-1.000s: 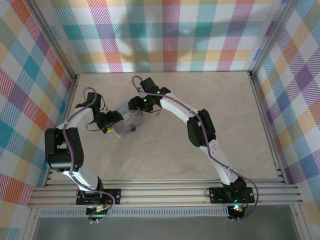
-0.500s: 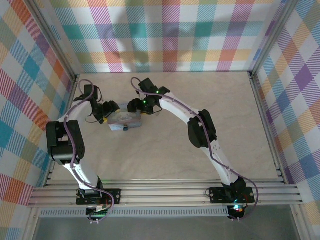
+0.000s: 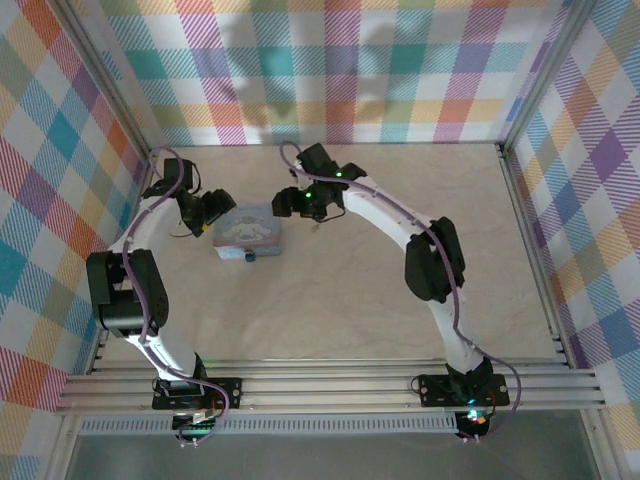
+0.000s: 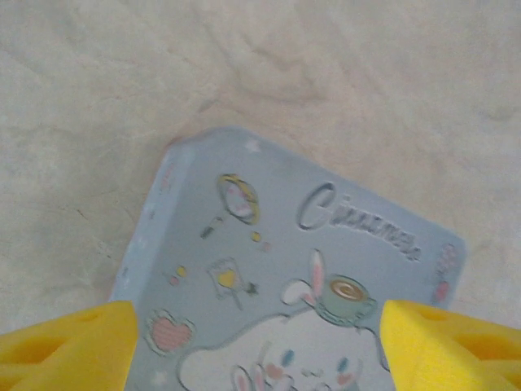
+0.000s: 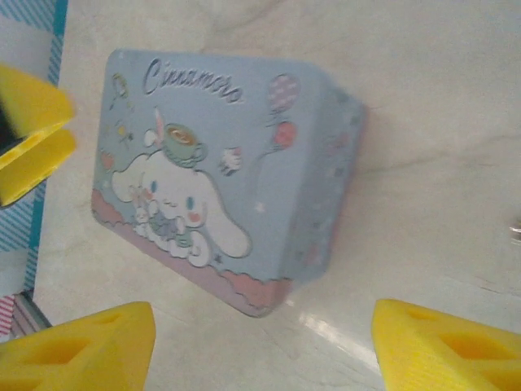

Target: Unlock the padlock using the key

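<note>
Sitting against the near side of the pale blue tin (image 3: 247,226), the padlock (image 3: 249,256) is seen from above as a small dark bluish spot. It lies between the two grippers but closer to the arm bases than either, and it is touched by neither. The key cannot be made out with certainty. A greyish speck (image 5: 515,231) on the table (image 3: 350,300), just beyond one finger of the right gripper (image 5: 260,338), may be it, though this cannot be told.

The tin is flanked on both sides. The left gripper (image 4: 256,334) is held with its yellow fingers (image 4: 69,346) spread wide, the printed lid lying ahead of them, and nothing is clamped. The right gripper is likewise spread wide, with bare table between its fingers and the tin just ahead; nothing is held there either. In the right wrist view the left gripper's fingertips are seen at the tin's other side, apart from it.

The step in hand is judged to be an early one: the tin lies between the arms, no key is in hand and the lock is untouched. For the next move, the key would need to be located and pinched by its head. The tin would need steadying by the other gripper so that the padlock's keyhole is presented. Fine alignment is called for, since both parts are very small.
</note>
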